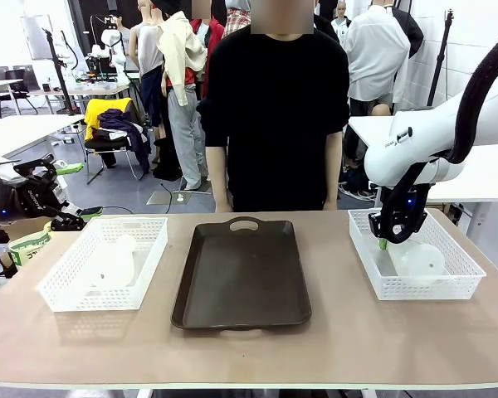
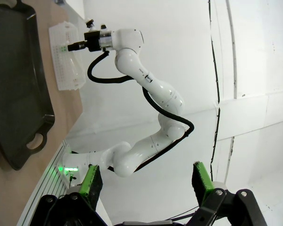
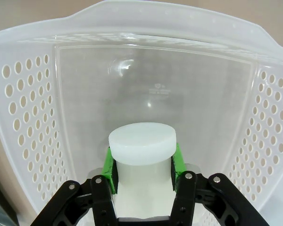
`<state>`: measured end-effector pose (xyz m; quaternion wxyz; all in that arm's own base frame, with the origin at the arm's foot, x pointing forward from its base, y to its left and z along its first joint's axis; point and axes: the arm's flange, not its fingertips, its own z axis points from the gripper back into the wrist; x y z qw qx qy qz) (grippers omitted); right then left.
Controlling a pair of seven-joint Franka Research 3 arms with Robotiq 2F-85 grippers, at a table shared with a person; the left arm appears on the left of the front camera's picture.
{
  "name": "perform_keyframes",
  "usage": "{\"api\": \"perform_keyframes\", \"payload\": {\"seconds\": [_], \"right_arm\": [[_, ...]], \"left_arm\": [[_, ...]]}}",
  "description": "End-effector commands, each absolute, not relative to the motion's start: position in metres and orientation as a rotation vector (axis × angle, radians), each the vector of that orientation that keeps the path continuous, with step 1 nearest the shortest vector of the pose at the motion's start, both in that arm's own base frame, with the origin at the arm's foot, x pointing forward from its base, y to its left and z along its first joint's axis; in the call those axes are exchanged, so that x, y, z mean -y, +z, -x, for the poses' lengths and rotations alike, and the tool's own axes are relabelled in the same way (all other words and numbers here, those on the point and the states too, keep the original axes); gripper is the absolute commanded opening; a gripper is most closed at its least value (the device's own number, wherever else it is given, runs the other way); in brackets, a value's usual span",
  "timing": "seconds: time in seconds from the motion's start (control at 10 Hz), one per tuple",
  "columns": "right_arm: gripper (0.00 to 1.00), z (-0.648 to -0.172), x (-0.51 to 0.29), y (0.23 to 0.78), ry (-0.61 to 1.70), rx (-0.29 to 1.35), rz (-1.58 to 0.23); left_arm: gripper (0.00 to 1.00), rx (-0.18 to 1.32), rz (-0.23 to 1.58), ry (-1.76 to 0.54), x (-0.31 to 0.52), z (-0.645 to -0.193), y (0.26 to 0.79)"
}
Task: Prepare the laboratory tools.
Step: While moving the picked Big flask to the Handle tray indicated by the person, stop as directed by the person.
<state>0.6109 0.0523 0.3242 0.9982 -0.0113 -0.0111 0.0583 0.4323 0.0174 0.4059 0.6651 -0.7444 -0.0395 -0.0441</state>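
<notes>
One frosted white flask (image 1: 421,260) lies in the right mesh basket (image 1: 459,282). My right gripper (image 1: 387,237) reaches down into that basket and is shut on the flask's neck. In the right wrist view the flask's capped neck (image 3: 141,141) sits between the green pads (image 3: 109,170), which press on both sides of it. The second flask (image 1: 116,264) lies on its side in the left mesh basket (image 1: 65,286). My left gripper (image 1: 63,196) hangs off the table's left end, away from both flasks. It is open, with nothing between its fingers (image 2: 91,181).
A dark brown tray (image 1: 242,311) lies in the middle of the table between the baskets. A person in black stands at the far edge behind it. The left wrist view shows the right arm (image 2: 132,52) over the right basket (image 2: 66,70).
</notes>
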Motion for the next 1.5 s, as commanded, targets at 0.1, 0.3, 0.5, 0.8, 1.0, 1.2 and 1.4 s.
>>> {"api": "perform_keyframes", "payload": {"seconds": [0.1, 0.3, 0.5, 0.8, 1.0, 1.2, 1.4], "right_arm": [[0.0, -0.611, -0.053, 0.323, 0.119, 0.02, 0.024], [0.0, -0.609, -0.052, 0.339, 0.093, 0.015, 0.048], [0.0, -0.6, -0.049, 0.366, 0.066, -0.002, 0.052], [0.0, -0.585, -0.044, 0.405, 0.047, 0.053, 0.027], [0.0, -0.569, -0.048, 0.43, 0.033, 0.162, 0.063], [0.0, -0.549, -0.051, 0.452, 0.041, 0.207, 0.063], [0.0, -0.532, -0.053, 0.463, 0.074, 0.245, 0.041]], "left_arm": [[1.0, 0.092, 1.688, -0.107, -0.019, -0.432, 0.408], [1.0, 0.092, 1.688, -0.107, -0.019, -0.432, 0.408], [1.0, 0.092, 1.688, -0.107, -0.019, -0.432, 0.408], [1.0, 0.092, 1.688, -0.107, -0.019, -0.432, 0.408], [1.0, 0.092, 1.688, -0.107, -0.019, -0.432, 0.408], [1.0, 0.092, 1.688, -0.107, -0.019, -0.432, 0.408], [1.0, 0.092, 1.688, -0.107, -0.019, -0.432, 0.408]]}}
